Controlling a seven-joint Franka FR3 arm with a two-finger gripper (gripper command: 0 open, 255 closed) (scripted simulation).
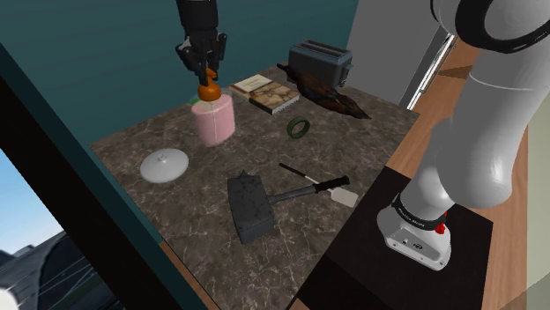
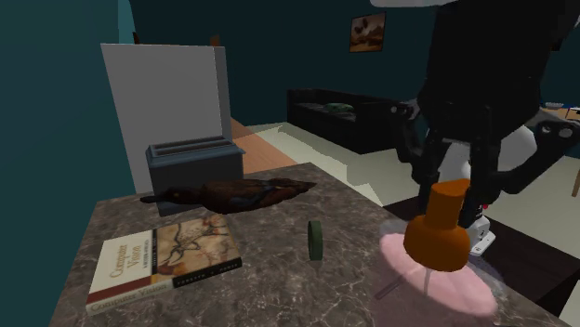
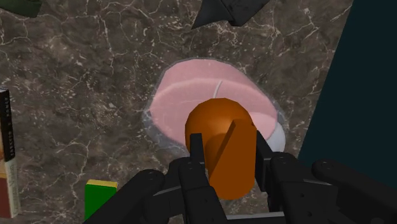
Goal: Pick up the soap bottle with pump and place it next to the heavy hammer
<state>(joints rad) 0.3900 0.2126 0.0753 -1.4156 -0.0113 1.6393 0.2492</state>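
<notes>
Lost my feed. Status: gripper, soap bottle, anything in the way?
Gripper shut on orange pump. Soap bottle upright, apart from hammer. White dish and black-handled tool lie near hammer.

In the shoulder view the soap bottle (image 1: 214, 121) stands on the counter (image 1: 176, 211) behind the hammer (image 1: 249, 208) (well apart); books (image 1: 274, 97) lie to its right, a toaster (image 1: 319, 60) beyond.

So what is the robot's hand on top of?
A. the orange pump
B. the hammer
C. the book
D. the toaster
A: the gripper is down at the orange pump on the pink bottle. The hammer and toaster lie well apart from it.
</notes>
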